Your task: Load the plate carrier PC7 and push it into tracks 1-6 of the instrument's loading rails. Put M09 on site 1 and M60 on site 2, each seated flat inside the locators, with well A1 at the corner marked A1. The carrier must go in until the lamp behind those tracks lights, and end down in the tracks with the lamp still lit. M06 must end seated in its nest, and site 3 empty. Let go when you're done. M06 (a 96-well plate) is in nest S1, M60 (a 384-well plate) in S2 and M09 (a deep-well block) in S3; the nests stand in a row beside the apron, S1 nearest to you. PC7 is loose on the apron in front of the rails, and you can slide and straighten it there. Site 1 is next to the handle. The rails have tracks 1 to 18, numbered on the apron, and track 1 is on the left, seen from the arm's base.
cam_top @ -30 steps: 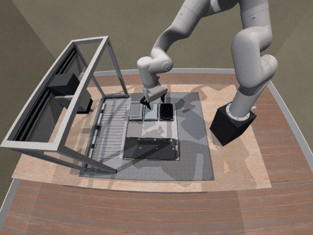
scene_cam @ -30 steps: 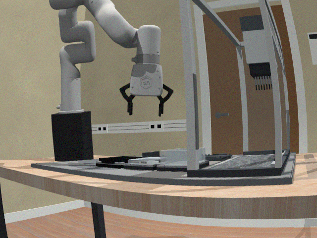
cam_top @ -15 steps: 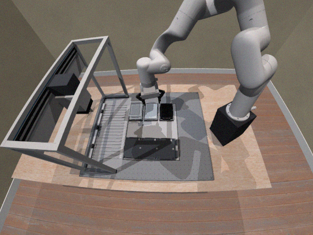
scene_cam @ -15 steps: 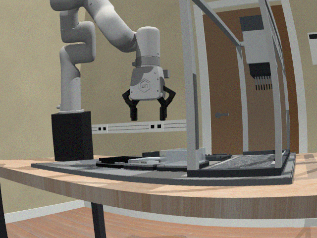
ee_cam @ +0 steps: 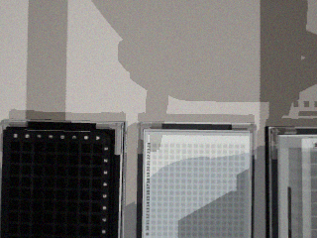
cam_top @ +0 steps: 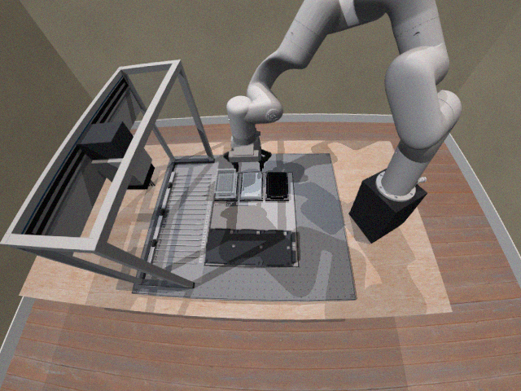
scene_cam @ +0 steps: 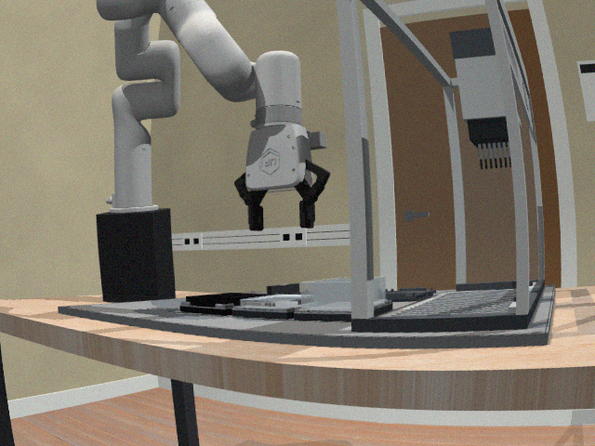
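Note:
Three plates sit in a row of nests. M06 (cam_top: 277,186) is black, M60 (cam_top: 251,186) is pale with a fine well grid, and M09 (cam_top: 226,185) is the grey deep-well block beside the rails. In the wrist view M06 (ee_cam: 61,180) is at the left, M60 (ee_cam: 198,183) in the middle and M09 (ee_cam: 297,183) at the right edge. My gripper (scene_cam: 281,216) is open and empty, pointing straight down, well above the row and roughly over M60 (scene_cam: 271,301). The dark carrier PC7 (cam_top: 251,247) lies on the apron with no plates on it, beside the rails (cam_top: 185,214).
The instrument's tall grey frame (cam_top: 105,168) stands over the rails, with a pipetting head (scene_cam: 485,124) hanging inside it. The arm's black base block (cam_top: 385,208) stands at the right of the grey deck. The frame's front post (scene_cam: 358,191) is beyond the gripper, seen from the arm's base.

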You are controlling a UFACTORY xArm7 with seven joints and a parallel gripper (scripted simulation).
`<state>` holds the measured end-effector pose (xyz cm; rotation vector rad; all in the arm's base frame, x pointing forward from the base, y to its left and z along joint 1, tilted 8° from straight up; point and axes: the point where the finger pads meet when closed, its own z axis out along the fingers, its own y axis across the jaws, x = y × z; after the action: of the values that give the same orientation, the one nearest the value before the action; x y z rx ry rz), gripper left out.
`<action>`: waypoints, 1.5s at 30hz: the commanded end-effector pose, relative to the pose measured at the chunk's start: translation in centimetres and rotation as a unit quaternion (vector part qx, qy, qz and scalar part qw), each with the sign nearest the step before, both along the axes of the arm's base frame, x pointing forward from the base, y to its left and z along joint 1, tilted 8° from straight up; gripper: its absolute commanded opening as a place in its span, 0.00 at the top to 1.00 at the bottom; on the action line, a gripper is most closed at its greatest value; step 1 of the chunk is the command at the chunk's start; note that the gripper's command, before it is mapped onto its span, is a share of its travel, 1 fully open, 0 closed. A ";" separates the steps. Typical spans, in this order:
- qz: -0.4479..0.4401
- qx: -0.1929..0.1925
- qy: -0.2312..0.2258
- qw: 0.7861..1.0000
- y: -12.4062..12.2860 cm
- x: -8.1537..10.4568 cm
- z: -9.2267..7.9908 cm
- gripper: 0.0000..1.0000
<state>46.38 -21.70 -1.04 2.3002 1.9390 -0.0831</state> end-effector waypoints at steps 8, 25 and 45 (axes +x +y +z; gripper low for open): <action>-0.001 -0.002 -0.002 1.000 -0.1 0.2 0.0 0.00; -0.001 -0.002 -0.002 1.000 -0.4 0.3 -2.5 0.00; -0.001 -0.002 -0.002 1.000 -0.9 0.4 -5.5 0.00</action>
<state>46.59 -22.44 -6.05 2.3015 1.9340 -0.0849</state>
